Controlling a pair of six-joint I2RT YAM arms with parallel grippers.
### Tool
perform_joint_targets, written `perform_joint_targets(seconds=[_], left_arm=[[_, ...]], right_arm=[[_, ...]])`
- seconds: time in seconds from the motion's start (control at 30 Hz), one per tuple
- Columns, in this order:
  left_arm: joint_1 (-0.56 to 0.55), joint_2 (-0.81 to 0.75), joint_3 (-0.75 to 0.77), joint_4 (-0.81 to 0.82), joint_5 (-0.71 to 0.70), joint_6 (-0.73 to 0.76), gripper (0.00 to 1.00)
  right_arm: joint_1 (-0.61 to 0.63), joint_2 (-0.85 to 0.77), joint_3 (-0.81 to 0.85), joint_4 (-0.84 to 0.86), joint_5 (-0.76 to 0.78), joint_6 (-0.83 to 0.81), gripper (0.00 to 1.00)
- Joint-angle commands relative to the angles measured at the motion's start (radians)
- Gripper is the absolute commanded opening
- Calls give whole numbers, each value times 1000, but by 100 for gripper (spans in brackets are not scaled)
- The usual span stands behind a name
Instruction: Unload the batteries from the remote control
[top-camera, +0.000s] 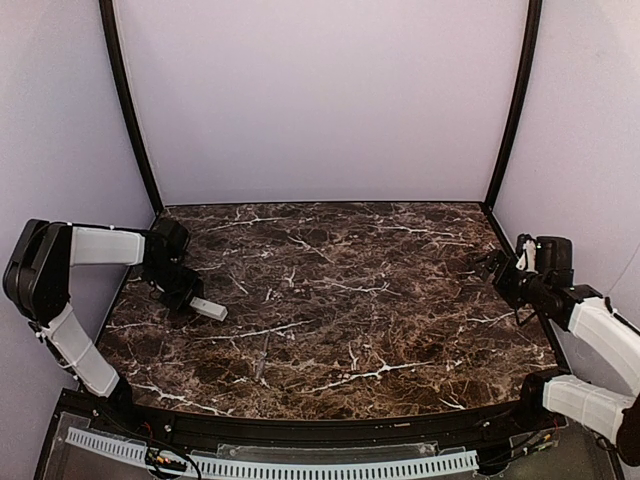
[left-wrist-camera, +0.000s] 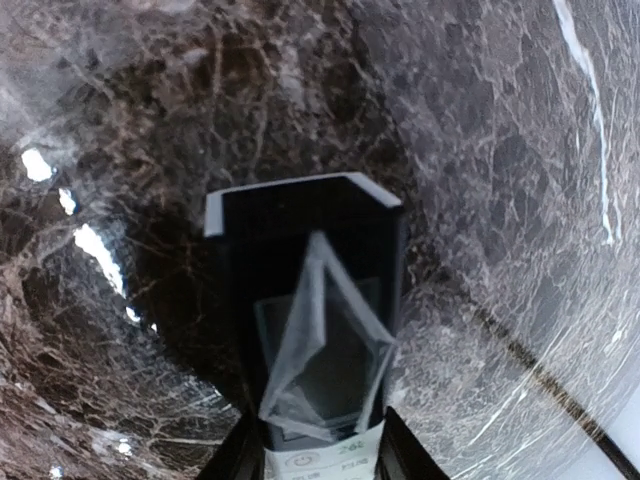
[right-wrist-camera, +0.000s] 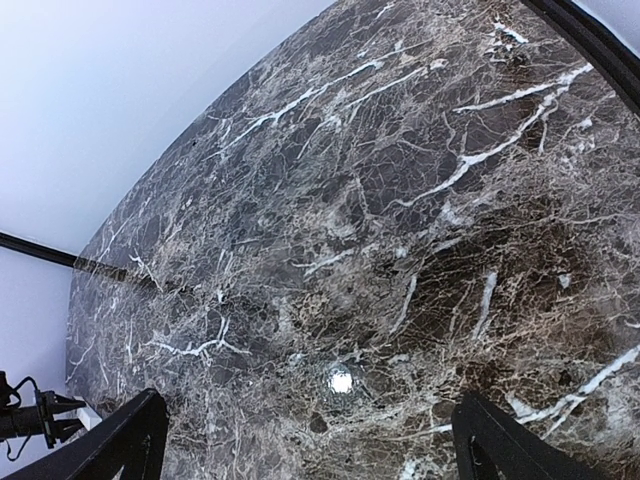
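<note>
Your left gripper (top-camera: 192, 299) is at the left side of the table (top-camera: 400, 300), close to the left edge. The remote (top-camera: 209, 309) sits between its fingers and sticks out toward the middle of the table. What looks like a battery (top-camera: 262, 358) lies on the table, to the right of the remote and nearer to you, well apart from it. Your right gripper (top-camera: 497, 268) is far across at the right edge, over the table, with its fingers wide apart.

Top view overlooks whole table (top-camera: 350, 300); wrist views peer down closely.
</note>
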Motion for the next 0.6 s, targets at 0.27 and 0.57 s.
perform_joint_targets(seconds=[0.27, 0.57], left_arm=[[-23, 17, 21, 38, 41, 53, 6], [-47, -29, 5, 101, 82, 98, 0]], right_arm=[[6, -36, -10, -32, -2, -12, 99], [8, -60, -17, -11, -68, -5, 99]])
